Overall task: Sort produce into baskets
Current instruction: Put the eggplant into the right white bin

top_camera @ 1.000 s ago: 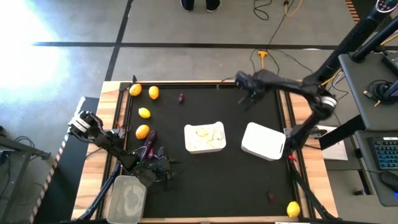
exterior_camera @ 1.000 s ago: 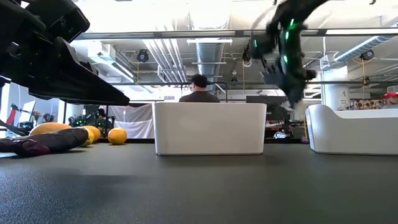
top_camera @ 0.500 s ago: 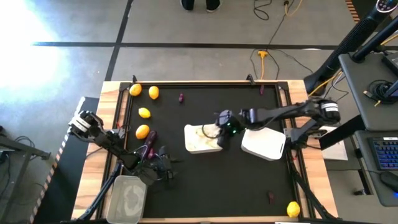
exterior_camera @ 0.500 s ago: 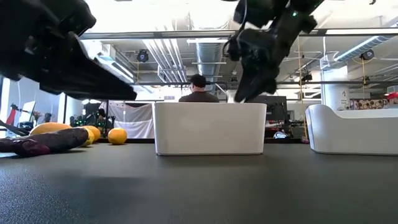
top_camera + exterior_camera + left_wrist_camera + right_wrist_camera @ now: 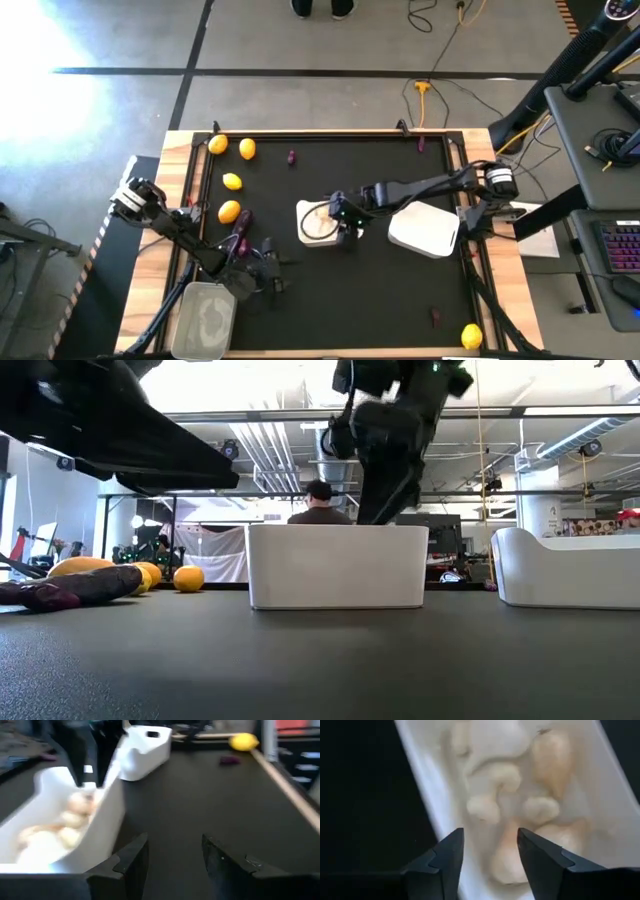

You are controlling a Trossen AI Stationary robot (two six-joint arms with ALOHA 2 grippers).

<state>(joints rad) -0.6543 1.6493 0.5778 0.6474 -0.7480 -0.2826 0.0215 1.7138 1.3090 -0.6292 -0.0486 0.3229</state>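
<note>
right gripper [image 5: 341,222]: jaws apart and empty, over the centre white tray [image 5: 318,232] of mixed pale produce. left gripper [image 5: 268,281]: jaws apart, empty, near the clear tub [image 5: 203,318]. lemons [image 5: 232,181] and a purple vegetable [image 5: 242,226] lie loose on the table [image 5: 380,300]; second white tray [image 5: 424,227] at right.
</note>
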